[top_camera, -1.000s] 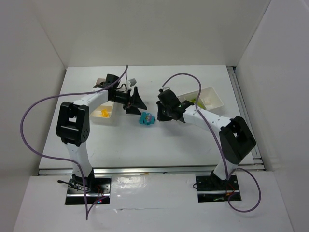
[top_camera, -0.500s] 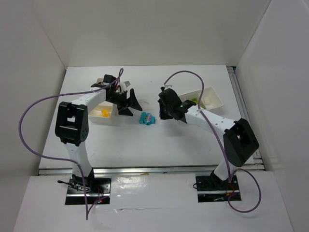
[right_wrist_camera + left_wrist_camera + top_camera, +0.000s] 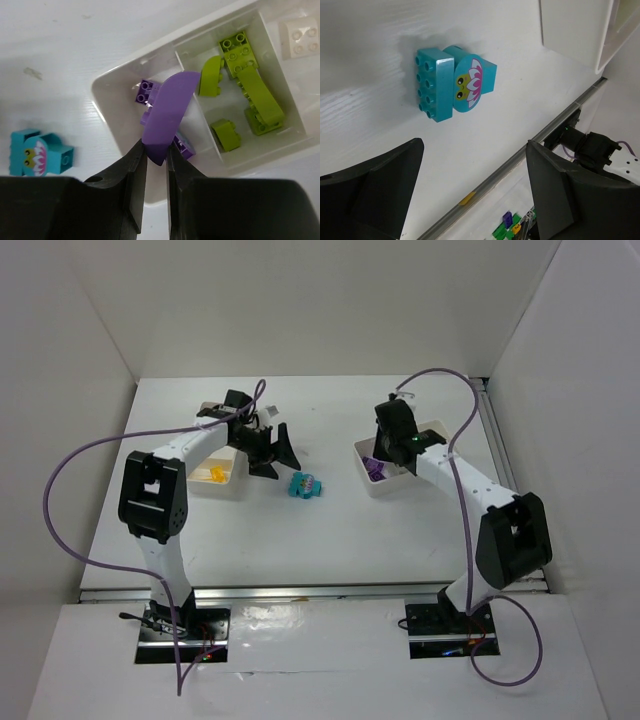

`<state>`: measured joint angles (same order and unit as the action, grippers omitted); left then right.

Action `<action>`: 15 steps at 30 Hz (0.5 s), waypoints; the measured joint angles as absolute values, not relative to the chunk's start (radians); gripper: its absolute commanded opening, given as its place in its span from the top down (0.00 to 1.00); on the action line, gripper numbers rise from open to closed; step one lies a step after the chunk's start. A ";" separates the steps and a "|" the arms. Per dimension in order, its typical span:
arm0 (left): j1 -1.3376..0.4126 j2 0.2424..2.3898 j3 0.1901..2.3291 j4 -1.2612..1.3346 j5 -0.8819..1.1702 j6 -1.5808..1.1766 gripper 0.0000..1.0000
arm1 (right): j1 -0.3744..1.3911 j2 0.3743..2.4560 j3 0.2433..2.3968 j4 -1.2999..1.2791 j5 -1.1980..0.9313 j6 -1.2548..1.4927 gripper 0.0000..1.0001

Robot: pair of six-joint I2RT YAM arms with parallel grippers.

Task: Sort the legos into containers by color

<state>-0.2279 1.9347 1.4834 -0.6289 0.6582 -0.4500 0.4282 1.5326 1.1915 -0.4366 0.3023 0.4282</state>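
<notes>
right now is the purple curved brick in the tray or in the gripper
In the gripper: the right gripper pinches the purple curved brick over the tray, above other purple bricks.

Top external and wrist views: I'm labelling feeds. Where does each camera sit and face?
Top external: above and behind, looking down on the table; left arm and right arm show.
Left wrist: looks down past the open left gripper at the cyan lego.
Right wrist: looks down past the right gripper, shut on a purple lego, into the right tray.
Shared: all show the cyan lego.
</notes>
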 measured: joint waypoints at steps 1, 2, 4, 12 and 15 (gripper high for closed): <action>-0.229 1.935 1.484 -0.633 0.650 -0.450 0.06 | 0.421 1.554 1.196 -0.440 0.300 0.428 0.80; -0.230 1.935 1.486 -0.638 0.641 -0.450 0.06 | 0.418 1.576 1.205 -0.445 0.298 0.427 0.57; -0.231 1.935 1.487 -0.648 0.622 -0.450 0.06 | 0.416 1.618 1.228 -0.462 0.297 0.427 0.39; -0.231 1.935 1.523 -0.698 0.554 -0.448 0.06 | 0.482 1.614 1.258 -0.469 0.304 0.384 0.42; -0.231 1.935 1.571 -0.725 0.521 -0.447 0.06 | 0.567 1.575 1.254 -0.458 0.269 0.358 0.43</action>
<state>-0.2310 1.9347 1.5707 -0.7254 0.5209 -0.4469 0.5667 1.5745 1.2545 -0.4576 0.2687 0.3584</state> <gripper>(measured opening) 0.938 0.571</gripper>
